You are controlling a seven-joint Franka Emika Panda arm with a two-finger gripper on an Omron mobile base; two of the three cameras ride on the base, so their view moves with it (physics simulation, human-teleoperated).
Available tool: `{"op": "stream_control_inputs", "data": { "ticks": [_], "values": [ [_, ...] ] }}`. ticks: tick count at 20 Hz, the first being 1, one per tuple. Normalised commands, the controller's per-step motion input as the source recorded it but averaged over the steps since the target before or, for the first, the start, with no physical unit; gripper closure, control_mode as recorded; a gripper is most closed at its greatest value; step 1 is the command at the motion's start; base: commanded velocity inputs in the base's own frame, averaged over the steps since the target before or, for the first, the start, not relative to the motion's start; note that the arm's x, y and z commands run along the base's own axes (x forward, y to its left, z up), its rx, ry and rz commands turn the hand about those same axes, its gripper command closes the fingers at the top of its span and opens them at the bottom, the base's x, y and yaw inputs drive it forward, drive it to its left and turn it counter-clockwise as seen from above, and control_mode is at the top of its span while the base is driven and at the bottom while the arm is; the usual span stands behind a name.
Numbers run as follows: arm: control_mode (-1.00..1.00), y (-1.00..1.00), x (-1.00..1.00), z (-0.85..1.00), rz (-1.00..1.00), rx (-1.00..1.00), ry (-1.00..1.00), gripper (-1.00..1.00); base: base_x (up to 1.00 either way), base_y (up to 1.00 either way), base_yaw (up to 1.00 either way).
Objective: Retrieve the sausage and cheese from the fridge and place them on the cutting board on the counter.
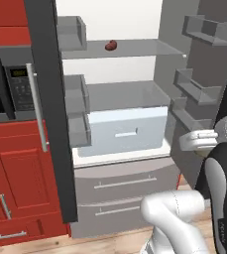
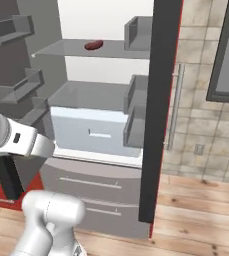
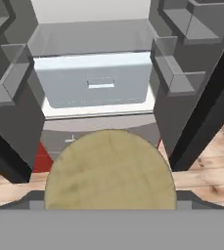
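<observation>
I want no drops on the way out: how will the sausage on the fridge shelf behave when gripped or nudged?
The sausage looks small, rounded and curved, so a nudge would probably roll or spin it on the smooth shelf. It seems light. Its glossy skin may slip between hard fingers.

Arm [image 1: 177, 211]: glossy white rounded casings, thick tube-like links. Joint section at right edge of left base view black, smooth, edged by white shell. Right base view: white link carries small dark rectangular mark on side. No cables or screws discernible.
</observation>
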Motion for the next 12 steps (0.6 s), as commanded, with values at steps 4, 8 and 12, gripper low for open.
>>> {"op": "stream_control_inputs", "data": {
  "ticks": [4, 8, 12],
  "values": [
    [1.00, 0.00, 0.00, 0.00, 0.00, 0.00, 0.00, 1.00, -0.99, -0.17, 0.07],
    [1.00, 0.00, 0.00, 0.00, 0.00, 0.00, 0.00, 1.00, -0.81, -0.66, -0.25],
    [1.00, 0.00, 0.00, 0.00, 0.00, 0.00, 0.00, 1.00, -0.29, -0.54, -0.71]
  ]
}}
